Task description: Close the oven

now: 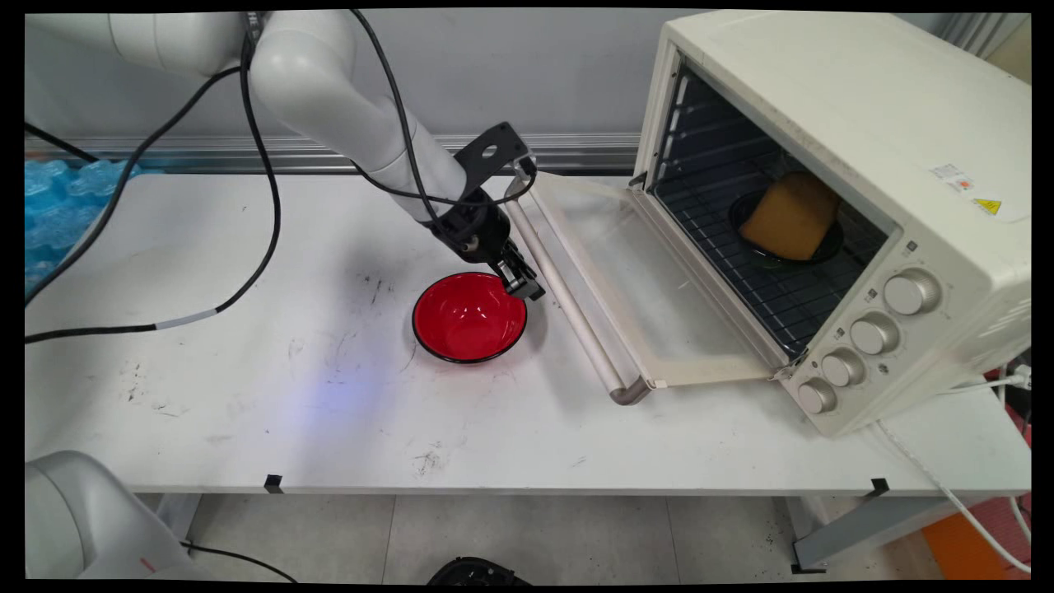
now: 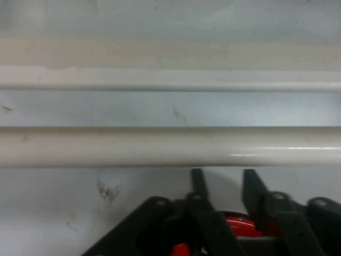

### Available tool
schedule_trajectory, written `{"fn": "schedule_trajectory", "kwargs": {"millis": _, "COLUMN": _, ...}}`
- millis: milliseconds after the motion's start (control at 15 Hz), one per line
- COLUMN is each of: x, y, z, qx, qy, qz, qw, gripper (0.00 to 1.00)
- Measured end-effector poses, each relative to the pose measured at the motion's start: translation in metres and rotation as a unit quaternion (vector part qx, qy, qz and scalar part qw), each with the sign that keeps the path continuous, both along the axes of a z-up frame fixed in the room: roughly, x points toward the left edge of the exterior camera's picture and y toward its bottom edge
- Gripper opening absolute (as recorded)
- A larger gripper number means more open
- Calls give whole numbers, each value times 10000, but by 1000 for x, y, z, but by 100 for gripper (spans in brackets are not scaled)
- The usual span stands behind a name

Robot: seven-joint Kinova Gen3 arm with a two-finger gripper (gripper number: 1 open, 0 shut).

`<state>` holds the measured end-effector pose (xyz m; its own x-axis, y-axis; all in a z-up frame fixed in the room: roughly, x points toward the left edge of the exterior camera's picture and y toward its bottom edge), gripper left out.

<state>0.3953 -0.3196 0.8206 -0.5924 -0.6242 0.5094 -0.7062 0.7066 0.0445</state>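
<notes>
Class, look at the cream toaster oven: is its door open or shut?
Open. The cream toaster oven's glass door lies folded down flat over the white table, exposing the wire rack inside.

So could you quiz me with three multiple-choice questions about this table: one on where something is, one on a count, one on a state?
1. Where is the red bowl?
A. inside the oven
B. on the table, left of the oven door
C. on the floor

2. How many knobs does the oven have?
A. two
B. four
C. six

3. The oven door is:
A. shut
B. folded down open
C. missing

Answers: 1 B, the bowl sits on the table under the gripper. 2 B, four knobs line its front. 3 B, the door lies flat, showing the rack.
</notes>
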Motion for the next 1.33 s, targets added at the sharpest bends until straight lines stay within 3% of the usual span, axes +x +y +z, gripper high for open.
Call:
{"fn": "schedule_trajectory", "kwargs": {"millis": 867, "x": -6, "y": -9, "z": -15, "qx": -137, "qy": 128, "qz": 216, "qw": 9996, "gripper": 0}}
{"fn": "schedule_trajectory", "kwargs": {"millis": 1333, "x": -10, "y": -15, "z": -3, "qx": -424, "qy": 268, "qz": 249, "qw": 9984, "gripper": 0}}
